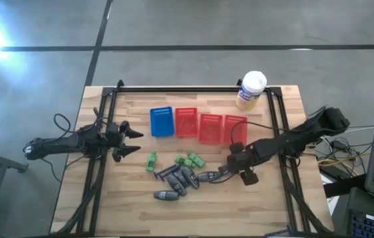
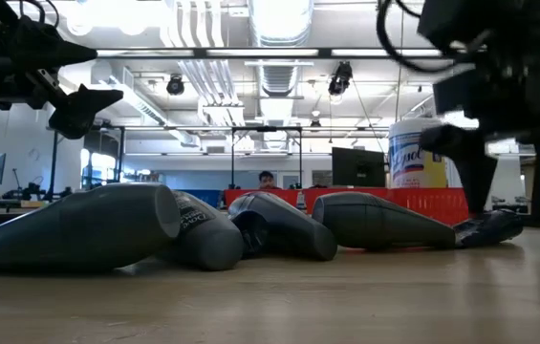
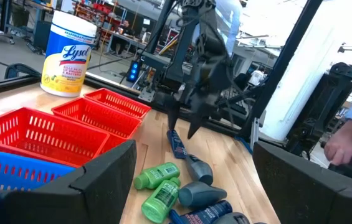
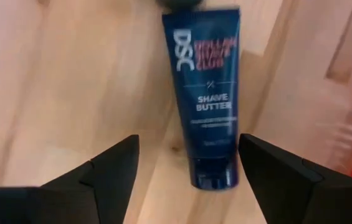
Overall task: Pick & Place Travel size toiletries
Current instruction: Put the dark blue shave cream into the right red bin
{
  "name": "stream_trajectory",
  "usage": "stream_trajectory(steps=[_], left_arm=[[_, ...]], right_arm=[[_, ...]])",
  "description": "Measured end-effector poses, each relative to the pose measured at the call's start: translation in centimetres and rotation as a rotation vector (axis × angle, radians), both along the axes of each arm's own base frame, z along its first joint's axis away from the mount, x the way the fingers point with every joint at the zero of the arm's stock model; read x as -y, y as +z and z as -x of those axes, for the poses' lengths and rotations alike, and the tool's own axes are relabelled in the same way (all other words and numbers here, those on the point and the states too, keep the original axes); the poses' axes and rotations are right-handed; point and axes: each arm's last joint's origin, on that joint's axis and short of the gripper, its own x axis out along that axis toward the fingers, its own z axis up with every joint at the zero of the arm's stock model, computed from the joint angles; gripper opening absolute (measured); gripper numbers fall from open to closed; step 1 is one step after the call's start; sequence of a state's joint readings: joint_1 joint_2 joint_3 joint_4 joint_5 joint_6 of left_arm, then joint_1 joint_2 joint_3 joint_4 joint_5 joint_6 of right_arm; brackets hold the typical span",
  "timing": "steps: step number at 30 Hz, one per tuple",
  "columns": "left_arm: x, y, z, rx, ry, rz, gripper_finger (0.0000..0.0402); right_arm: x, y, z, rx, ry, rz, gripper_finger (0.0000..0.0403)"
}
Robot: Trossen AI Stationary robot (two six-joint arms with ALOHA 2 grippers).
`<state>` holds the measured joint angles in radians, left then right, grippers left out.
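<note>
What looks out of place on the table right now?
Nothing is spilled or damaged. The toiletries lie loose in a scattered heap on the table, none in the baskets. The right gripper, fingers apart, hovers over a blue tube lying flat. The left gripper waits open by the blue basket.

Four baskets (image 1: 198,123) are lined up beside the canister (image 1: 251,90); the toiletries (image 1: 180,175) are scattered nearer the table's front edge.

Wooden table (image 1: 127,205): toiletries (image 1: 180,177), baskets (image 1: 200,124), yellow canister (image 1: 250,90).
</note>
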<state>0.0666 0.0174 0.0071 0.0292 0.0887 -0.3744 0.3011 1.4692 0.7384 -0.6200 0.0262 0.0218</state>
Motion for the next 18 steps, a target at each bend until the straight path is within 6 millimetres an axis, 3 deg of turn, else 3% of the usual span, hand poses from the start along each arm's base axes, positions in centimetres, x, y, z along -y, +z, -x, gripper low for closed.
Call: stream_trajectory(steps=[6,12,15,18], left_arm=[[0.0,0.0,0.0,0.000,0.000,0.000,0.0326],[0.0,0.0,0.0,0.000,0.000,0.000,0.0326],[0.0,0.0,0.0,0.000,0.000,0.000,0.0326],[0.0,0.0,0.0,0.000,0.000,0.000,0.0326]], right_arm=[[0.4,-2.0,-0.1,-0.055,-0.027,0.068,0.0237],[0.4,-1.7,0.0,-0.053,-0.146,-0.002,0.0136],[0.5,-0.2,0.5,-0.031,-0.303,-0.084,0.0117],[0.7,3.6,1.3,0.050,-0.578,-0.186,0.0117]])
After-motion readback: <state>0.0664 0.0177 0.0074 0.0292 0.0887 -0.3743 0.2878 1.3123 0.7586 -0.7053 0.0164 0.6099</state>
